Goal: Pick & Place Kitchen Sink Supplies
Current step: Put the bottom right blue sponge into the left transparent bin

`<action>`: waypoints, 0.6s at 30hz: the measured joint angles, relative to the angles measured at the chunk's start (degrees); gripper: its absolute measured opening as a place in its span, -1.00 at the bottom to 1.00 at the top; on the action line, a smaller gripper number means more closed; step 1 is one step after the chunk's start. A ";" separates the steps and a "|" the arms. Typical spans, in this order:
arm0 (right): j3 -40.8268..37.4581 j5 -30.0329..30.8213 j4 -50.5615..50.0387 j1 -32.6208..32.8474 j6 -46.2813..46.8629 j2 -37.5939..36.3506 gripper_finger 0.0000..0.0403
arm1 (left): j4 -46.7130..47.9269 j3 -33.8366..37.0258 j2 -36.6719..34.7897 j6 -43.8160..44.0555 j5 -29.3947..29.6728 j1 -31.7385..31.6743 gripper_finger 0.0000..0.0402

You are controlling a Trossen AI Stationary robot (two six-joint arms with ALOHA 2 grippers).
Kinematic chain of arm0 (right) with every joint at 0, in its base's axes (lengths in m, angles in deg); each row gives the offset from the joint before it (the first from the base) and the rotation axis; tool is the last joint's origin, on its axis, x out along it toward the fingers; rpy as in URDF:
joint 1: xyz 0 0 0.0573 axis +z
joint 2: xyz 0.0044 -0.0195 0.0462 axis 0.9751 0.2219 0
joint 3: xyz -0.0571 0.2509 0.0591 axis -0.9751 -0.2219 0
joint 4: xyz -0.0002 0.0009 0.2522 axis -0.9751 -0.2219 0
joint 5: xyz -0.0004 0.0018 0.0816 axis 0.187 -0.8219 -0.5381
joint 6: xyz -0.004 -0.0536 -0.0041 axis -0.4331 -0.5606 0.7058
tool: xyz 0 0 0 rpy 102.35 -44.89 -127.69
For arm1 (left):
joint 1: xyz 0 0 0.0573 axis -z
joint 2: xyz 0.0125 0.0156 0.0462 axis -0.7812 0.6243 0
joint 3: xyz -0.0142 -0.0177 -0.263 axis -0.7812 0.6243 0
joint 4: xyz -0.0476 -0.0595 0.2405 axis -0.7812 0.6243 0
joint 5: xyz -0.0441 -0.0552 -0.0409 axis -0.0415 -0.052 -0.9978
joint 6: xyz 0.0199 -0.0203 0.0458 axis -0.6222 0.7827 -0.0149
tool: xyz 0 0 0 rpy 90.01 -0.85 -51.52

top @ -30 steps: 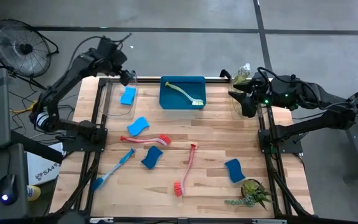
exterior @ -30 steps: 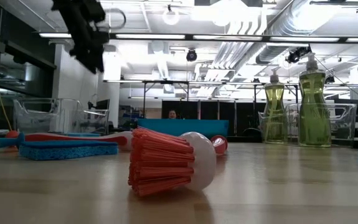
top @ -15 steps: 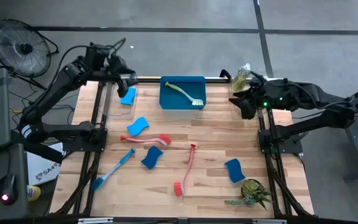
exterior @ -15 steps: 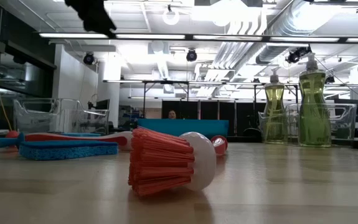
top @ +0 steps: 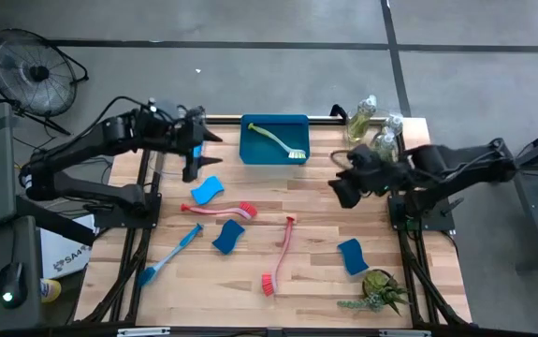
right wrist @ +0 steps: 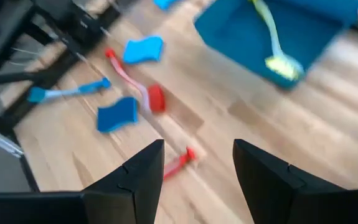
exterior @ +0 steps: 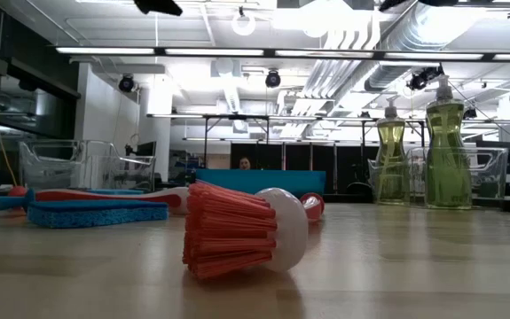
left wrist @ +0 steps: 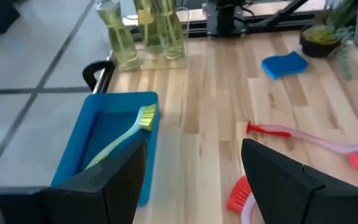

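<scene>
My left gripper hovers open over the far left of the table, with nothing between its fingers. My right gripper hangs open right of centre, also empty. A yellow-green brush lies in the blue tray. Two pink-red brushes, a blue brush and blue sponges lie flat on the wood. Three bottles stand at the far right.
A spiky green plant stands at the near right corner. Clear containers stand at the far left and far right. The arms' frames run along both table sides. Bare wood lies between tray and brushes.
My left gripper has swung from the far left corner toward the near edge and the tray, rising out of the low view. My right gripper has left the bottles and come toward the near edge and the table's middle, sinking a little. No object has moved.
</scene>
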 joint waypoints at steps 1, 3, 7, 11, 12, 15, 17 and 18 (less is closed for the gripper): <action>0.00 0.04 -1.23 0.77 2.27 0.76 -0.08 | -1.22 0.55 0.01 0.15 0.30 1.09 0.27; 0.01 0.15 -3.70 2.22 7.38 1.98 -0.08 | -3.74 1.82 0.02 0.82 0.36 3.04 0.27; 0.02 1.14 -8.29 5.25 16.53 3.83 -0.08 | -7.71 5.11 0.02 1.62 0.13 6.08 0.27; 0.01 0.35 -12.69 8.13 24.15 5.10 -0.08 | -11.71 8.44 -0.07 2.54 -0.17 7.80 0.27; 0.01 0.08 -13.91 8.94 25.59 5.51 -0.08 | -12.24 9.30 -0.21 2.57 -0.44 8.13 0.27; 0.01 0.17 -17.32 11.39 29.68 6.95 -0.08 | -15.79 11.95 -0.36 3.32 -1.42 8.89 0.27; 0.00 0.09 -18.38 12.63 31.26 8.01 -0.08 | -17.63 13.93 -0.80 4.44 -2.28 9.25 0.27; 0.00 -0.02 -18.57 13.12 31.47 8.53 -0.08 | -19.09 14.76 -1.00 4.92 -2.56 9.27 0.27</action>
